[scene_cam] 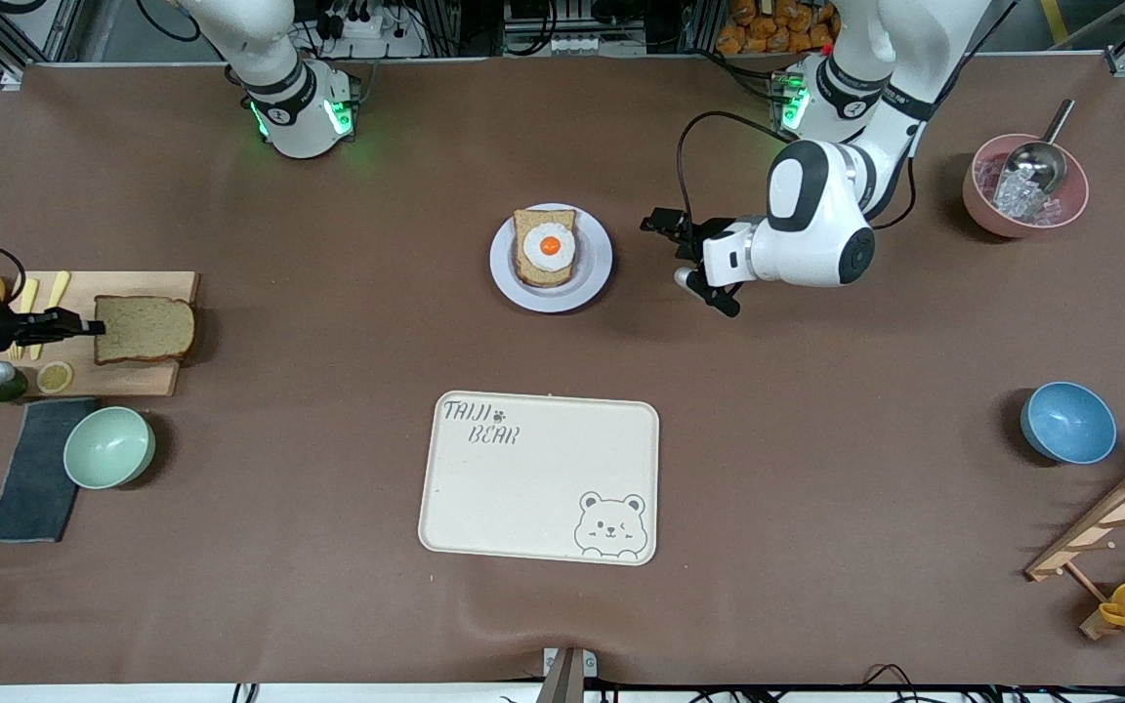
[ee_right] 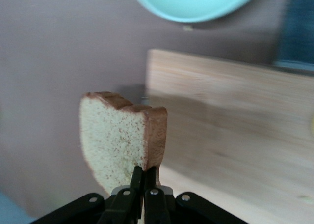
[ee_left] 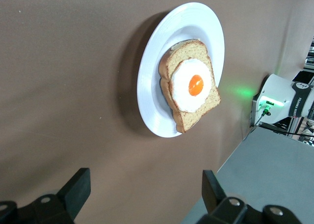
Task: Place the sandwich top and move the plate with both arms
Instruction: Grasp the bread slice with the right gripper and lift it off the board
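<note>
Right end effector (scene_cam: 84, 327): over the cutting board (scene_cam: 147, 283) at the right arm's end of the tabletop (scene_cam: 328, 469), clenched on one edge of the sandwich top (scene_cam: 145, 329). The right wrist view shows thin fingers (ee_right: 137, 184) pinching the slice at its edge, the slice lifted off the board. An edge grip leaves the broad face free, probably so it can be laid flat on the egg.

Left end effector (scene_cam: 685, 249): released, jaws spread wide, hanging just beside the plate (scene_cam: 594, 283) on the side toward the left arm's end. It waits there, likely staged to take the rim once the top is on.

Plate: mid-tabletop, between the two arm bases and the tray (scene_cam: 484, 508). Carries the egg slice (scene_cam: 545, 247), which sits toward the bases' side of the plate and leaves bare rim showing on the other sides.

Tray: nearer the front camera than the plate, well apart from it, nothing on it.

Open room: bare tabletop between board and plate, so the slice's path looks unobstructed. Green bowl (scene_cam: 109, 446) and cloth (scene_cam: 35, 469) lie nearer the camera than the board, off that path. Pink bowl (scene_cam: 1024, 186) and blue bowl (scene_cam: 1067, 422) sit toward the left arm's end, well apart from the plate.

Edges: the plate rim is low, so it probably needs a shallow approach.
</note>
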Controlling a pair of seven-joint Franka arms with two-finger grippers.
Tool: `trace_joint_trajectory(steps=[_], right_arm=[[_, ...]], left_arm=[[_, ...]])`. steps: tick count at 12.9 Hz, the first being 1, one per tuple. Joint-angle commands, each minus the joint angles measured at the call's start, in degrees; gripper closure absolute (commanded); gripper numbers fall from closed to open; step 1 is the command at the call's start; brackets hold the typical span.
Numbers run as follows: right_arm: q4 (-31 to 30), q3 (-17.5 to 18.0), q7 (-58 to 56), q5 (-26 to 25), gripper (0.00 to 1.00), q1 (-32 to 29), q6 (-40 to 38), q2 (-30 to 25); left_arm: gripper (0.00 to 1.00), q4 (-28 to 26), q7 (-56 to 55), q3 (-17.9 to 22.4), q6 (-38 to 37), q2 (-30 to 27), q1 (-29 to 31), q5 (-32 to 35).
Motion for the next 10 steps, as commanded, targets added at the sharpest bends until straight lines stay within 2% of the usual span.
trace_joint_trajectory(steps=[1,6,10], right_arm=[[-1.2,0.2,2.2,1.5,1.0,3.1,-3.1,-2.6],[-4.1,0.1,7.5,10.5,1.0,11.7,-4.6,-4.9],[-7.5,0.1,17.5,16.6,1.0,19.4,-4.1,-8.9]], left_arm=[[0.0,0.0,1.4,-0.3,0.6,-0.2,0.1,-1.7],[0.0,0.0,1.4,-0.3,0.6,-0.2,0.1,-1.7],[0.0,0.0,1.4,-0.3,0.6,-0.5,0.6,-1.7]])
